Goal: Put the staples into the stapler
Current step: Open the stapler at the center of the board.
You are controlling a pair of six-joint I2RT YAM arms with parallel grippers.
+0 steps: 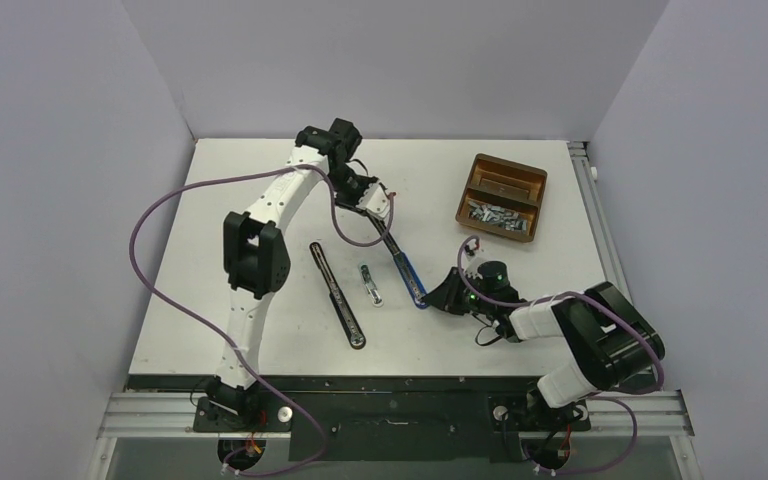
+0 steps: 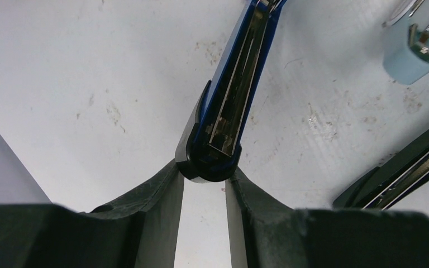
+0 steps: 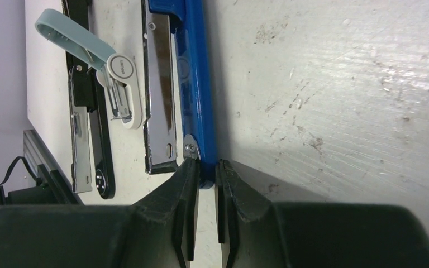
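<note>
The left gripper (image 2: 205,170) is clenched on the rounded black rear end of the blue stapler (image 2: 240,72), its dark matte fingers (image 2: 162,190) pressing either side. The stapler lies folded open, so the narrow metal channel along its length shows. At the stapler's other end, the right gripper (image 3: 205,164) is pinched tight on the thin blue edge, beside the flat chrome magazine (image 3: 159,84). Just beside it lie a small pale-blue stapler (image 3: 117,84) with a rounded white head and a long, slim, glossy black stapler (image 3: 89,139), also opened out. The white table (image 1: 440,170) is scuffed and speckled with grime. The staples (image 1: 495,214), a shiny grey heap, sit in the near compartment of the brown tray (image 1: 535,205), well apart from the stapler, close to the table's far right corner. Bare table lies between the tray and the grippers; walls close in on three sides.
</note>
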